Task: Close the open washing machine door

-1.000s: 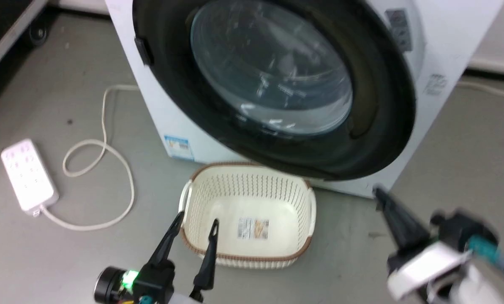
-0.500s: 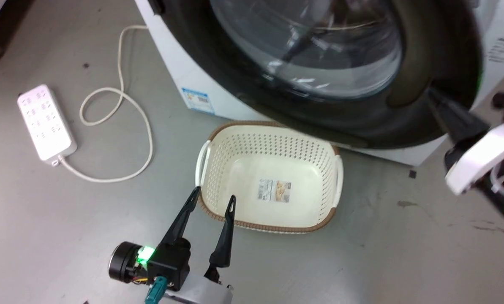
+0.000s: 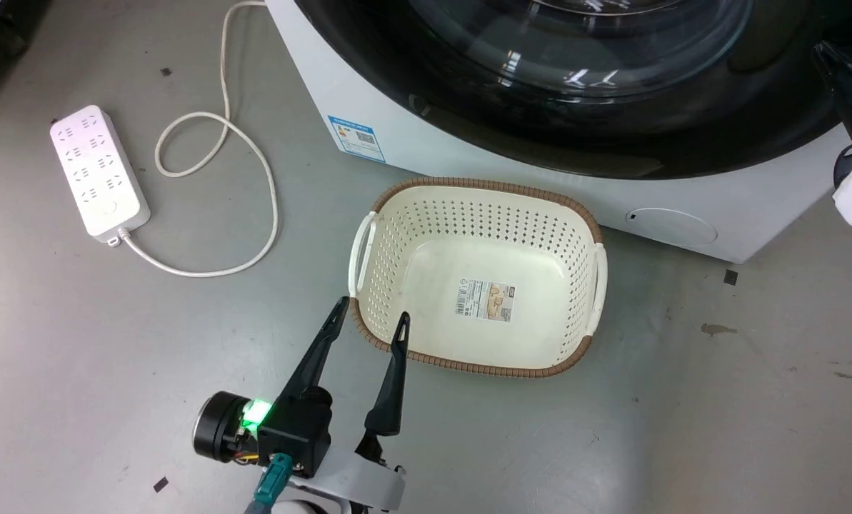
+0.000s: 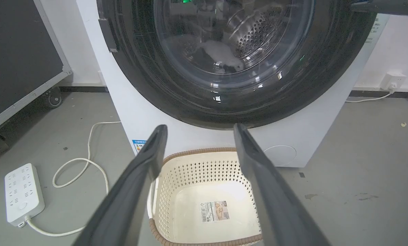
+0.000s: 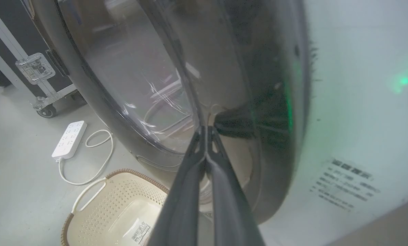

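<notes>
Right tool (image 5: 206, 131) clenched at washing machine door (image 5: 121, 68) | left tool (image 3: 372, 308) spread | grey floor (image 3: 76, 357), cream basket (image 3: 468, 184)

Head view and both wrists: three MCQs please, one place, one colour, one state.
1. Where is the basket? A) on the floor before the washing machine; B) on top of the machine; C) behind the machine.
2. What colour is the basket's rim band? A) blue; B) brown; C) red.
3. How do the jaws of the right gripper stand? A) wide apart; B) clamped on the basket; C) shut together.
1 A: it sits on grey floor below the machine's front. 2 B: a brown band rings the cream wall. 3 C: the right wrist view shows them meeting at the tips.
</notes>
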`<state>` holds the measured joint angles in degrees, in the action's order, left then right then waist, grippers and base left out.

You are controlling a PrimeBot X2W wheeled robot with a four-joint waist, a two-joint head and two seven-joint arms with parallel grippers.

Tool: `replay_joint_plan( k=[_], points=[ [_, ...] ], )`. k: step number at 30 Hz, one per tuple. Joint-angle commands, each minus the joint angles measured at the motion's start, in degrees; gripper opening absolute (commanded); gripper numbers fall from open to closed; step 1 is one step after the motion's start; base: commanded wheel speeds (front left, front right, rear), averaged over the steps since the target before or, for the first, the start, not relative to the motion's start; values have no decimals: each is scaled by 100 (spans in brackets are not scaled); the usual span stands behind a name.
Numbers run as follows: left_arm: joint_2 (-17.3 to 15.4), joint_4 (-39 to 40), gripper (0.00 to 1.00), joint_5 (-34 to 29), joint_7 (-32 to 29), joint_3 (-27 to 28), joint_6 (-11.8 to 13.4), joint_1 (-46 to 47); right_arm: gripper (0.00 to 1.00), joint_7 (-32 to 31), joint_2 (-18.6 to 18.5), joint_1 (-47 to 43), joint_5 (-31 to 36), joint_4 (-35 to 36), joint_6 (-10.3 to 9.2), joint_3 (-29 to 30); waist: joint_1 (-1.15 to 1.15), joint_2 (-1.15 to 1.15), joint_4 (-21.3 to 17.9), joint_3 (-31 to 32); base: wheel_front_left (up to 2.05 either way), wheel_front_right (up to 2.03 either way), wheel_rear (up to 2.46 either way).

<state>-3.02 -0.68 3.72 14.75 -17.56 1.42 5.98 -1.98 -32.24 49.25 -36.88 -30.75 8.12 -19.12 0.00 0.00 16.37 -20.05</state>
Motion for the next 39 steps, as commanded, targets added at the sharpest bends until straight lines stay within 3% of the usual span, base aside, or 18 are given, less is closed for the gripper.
replay_joint_plan(
  k=[1,9,10,11,17,22,28,34,39],
  points=[
    [9,-11,100,32,25,-9,34,74,0,33,-65,182,24,-140,-64,100,0,0,3,2,0,0,0],
    [11,-111,100,53,25,59,4,14,0,422,165,-69,-76,-436,-64,-10,0,0,-107,453,0,0,0],
    [11,-121,100,57,25,85,-11,-6,46,509,173,-173,-91,-424,-64,-33,0,0,-129,558,0,0,0],
    [11,-129,100,61,25,117,-23,-33,100,598,176,-284,-101,-405,-64,-54,0,0,-159,660,0,0,0],
    [-33,-244,100,233,25,410,-159,-316,100,1187,218,-1189,19,72,-64,-309,0,0,-424,1363,0,0,0],
    [-130,-409,100,412,25,703,-364,-523,100,1536,468,-2123,306,496,-64,1,0,0,-683,1900,0,0,0],
    [-251,-591,100,510,25,920,-516,-641,100,1636,1237,-3334,1353,1026,-64,1022,0,0,-963,2196,0,0,0],
    [-254,-683,100,569,25,941,-605,-719,100,1660,2245,-4332,2513,1823,-64,1974,0,0,-1167,2240,0,0,0],
    [-213,-719,100,597,25,965,-626,-765,100,1675,2759,-5050,3029,2385,-64,2346,0,0,-1221,2261,0,0,0]
  ],
)
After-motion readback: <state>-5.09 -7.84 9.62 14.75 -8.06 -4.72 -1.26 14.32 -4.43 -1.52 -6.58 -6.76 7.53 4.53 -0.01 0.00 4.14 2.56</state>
